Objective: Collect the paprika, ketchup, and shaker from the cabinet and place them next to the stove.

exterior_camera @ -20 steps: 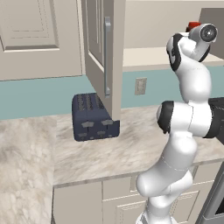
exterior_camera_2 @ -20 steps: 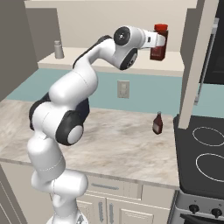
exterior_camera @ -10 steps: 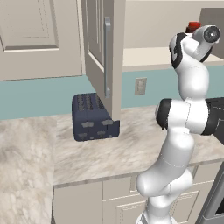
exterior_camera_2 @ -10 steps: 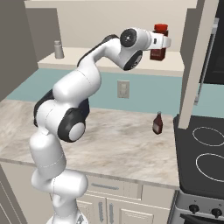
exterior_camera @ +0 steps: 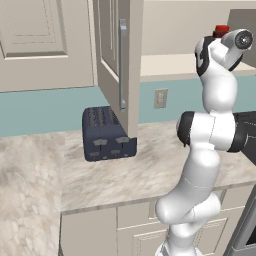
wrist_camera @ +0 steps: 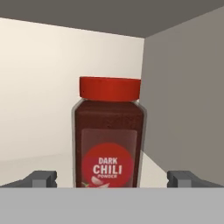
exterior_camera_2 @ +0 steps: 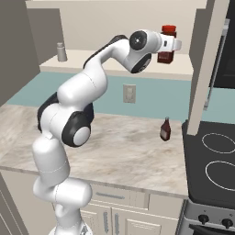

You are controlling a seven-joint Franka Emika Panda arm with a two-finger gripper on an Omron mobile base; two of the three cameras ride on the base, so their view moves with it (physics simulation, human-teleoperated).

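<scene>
Paprika jar (wrist_camera: 108, 138) standing upright on the cream shelf (exterior_camera_2: 114, 69) of the cabinet (exterior_camera: 117, 65), near its right wall; probably light and rigid, likely smooth-sided and slippery, so best gripping across the dark body below the red lid (wrist_camera: 110, 88), not the lid itself. Sitting straight ahead of the pincer (wrist_camera: 112, 178), centred between the two fingertips (wrist_camera: 41, 177) yet just beyond them, not touching. Pincer spread fully wide, grasping nothing. Ketchup bottle (exterior_camera_2: 165, 129) already resting on the counter (exterior_camera_2: 119, 151) beside the stove (exterior_camera_2: 213, 160); shaker (exterior_camera_2: 61, 52) waiting far along the shelf.
</scene>
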